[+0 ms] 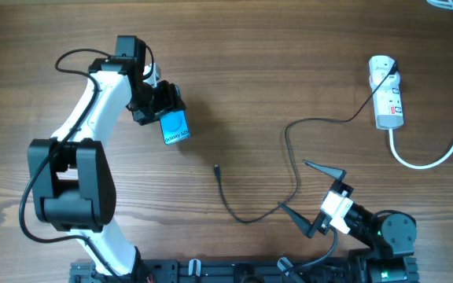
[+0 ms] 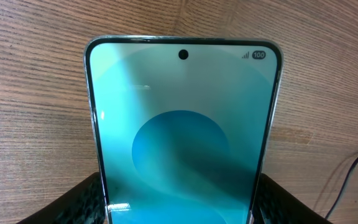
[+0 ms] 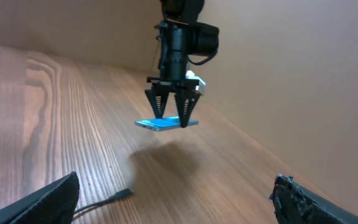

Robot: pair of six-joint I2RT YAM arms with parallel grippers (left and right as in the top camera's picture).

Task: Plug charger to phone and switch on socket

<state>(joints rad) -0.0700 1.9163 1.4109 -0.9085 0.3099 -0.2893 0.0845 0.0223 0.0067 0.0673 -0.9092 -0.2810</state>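
The table (image 1: 234,71) is bare brown wood with a strong grain, and from my station the overhead view covers only part of it.

My left gripper (image 1: 166,108) is clamped on the phone (image 1: 176,127), over the left half of the table. In the left wrist view the cyan screen (image 2: 182,137) fills most of the picture, face up, and the dark fingers (image 2: 73,202) press on its two long edges near the bottom. The right wrist view shows it from across the table. The left gripper (image 3: 171,115) points mostly down and carries the phone (image 3: 166,123) roughly level, off the wood, with a soft shadow under it.

My right gripper (image 1: 309,192) is raised on the right side, spread wide and holding nothing. Its fingers (image 3: 48,199) frame the bottom corners of its own camera.

The charger (image 1: 246,220) lies loose on the table. Its black plug (image 1: 390,72) sits at the far end of the socket (image 1: 385,93). From there the thin cable loops left, bends down close past the right fingertips, and curls back up. It ends at the connector tip (image 1: 216,167), which lies on the wood between the two arms and well apart from the phone. I see that tip (image 3: 124,194) in the right wrist view too, lying flat.

The socket lies at the far right, and its white cord (image 1: 447,153) loops away toward the table edge. I cannot tell how its switch is set; it is too small to read.
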